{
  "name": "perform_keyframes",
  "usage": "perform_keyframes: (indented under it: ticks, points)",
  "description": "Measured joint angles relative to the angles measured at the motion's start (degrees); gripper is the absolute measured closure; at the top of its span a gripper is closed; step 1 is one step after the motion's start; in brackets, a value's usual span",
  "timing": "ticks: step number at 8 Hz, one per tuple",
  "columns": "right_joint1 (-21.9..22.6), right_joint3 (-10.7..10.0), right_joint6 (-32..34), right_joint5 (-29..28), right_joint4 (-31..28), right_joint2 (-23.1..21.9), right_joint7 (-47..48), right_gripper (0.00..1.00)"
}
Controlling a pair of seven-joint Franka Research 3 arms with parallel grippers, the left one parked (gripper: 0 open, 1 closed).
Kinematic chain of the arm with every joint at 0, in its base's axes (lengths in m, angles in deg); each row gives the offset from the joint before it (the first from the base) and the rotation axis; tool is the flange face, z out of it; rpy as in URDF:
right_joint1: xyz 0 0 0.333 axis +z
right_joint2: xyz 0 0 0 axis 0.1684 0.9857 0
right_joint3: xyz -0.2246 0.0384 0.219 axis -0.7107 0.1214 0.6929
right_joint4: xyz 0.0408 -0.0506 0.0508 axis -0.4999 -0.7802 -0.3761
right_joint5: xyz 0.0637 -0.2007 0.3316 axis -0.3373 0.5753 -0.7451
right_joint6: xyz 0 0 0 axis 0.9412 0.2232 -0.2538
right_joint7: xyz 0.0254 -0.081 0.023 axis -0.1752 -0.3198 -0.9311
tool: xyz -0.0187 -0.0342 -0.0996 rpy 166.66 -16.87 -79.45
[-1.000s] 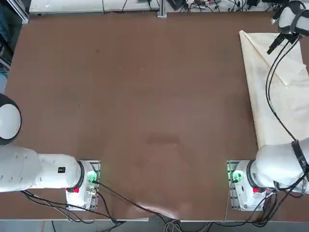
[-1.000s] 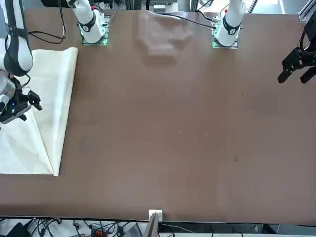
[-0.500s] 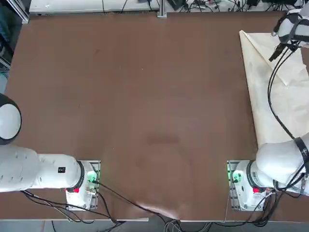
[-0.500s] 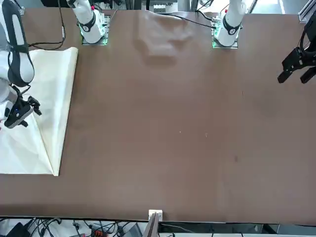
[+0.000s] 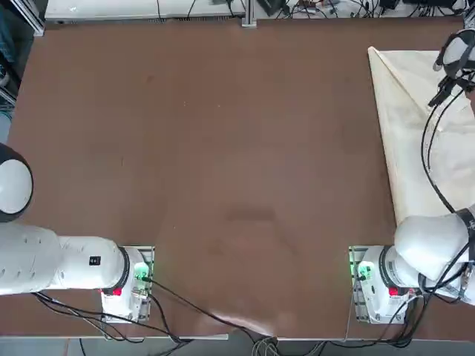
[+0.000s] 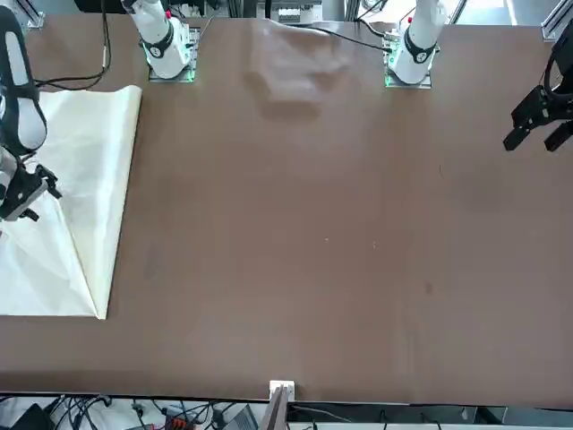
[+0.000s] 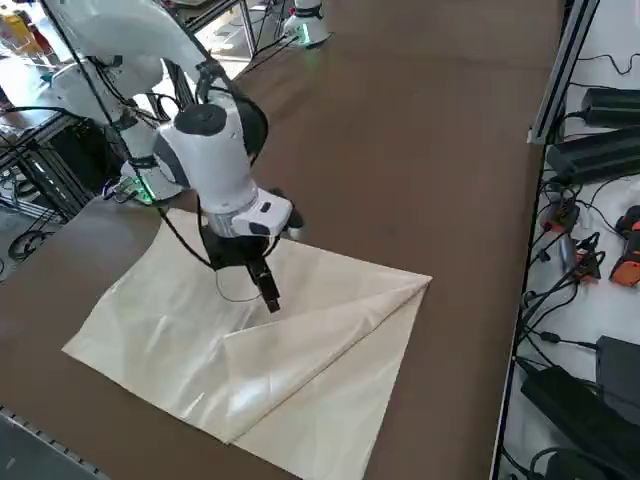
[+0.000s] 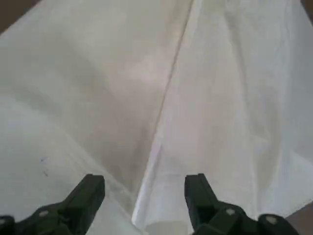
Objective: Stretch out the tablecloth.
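Note:
The cream tablecloth (image 5: 415, 141) lies folded on the brown table at the robot's right side, one flap turned over along a diagonal crease. It also shows in the front view as the tablecloth (image 6: 85, 197) and in the side view as the tablecloth (image 7: 250, 360). My right gripper (image 7: 268, 293) hangs well above the cloth near that crease, pointing down. In the wrist view the gripper (image 8: 144, 196) is open, its two fingers standing on either side of the folded edge (image 8: 166, 98) with nothing held. It shows at the picture's edge as the gripper (image 5: 447, 87) and the gripper (image 6: 27, 193).
The brown table (image 5: 223, 148) stretches wide to the left of the cloth. The arm bases (image 5: 375, 278) sit at the near edge. Power bricks and cables (image 7: 590, 150) lie beyond the far edge. The parked left arm's gripper (image 6: 537, 121) hangs at the other side.
My right gripper has moved further over the cloth toward the table's right edge and slightly back toward the base. Its fingers have stayed open. The cloth has not shifted.

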Motion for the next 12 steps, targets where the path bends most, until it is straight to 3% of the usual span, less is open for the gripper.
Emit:
perform_keyframes:
  ticks: [6,12]
  points:
    - [-3.4,0.0,-13.1,0.0,-2.3,8.1,-4.5,0.00]
    - [-3.4,0.0,-14.1,0.0,-3.1,8.8,-4.7,0.00]
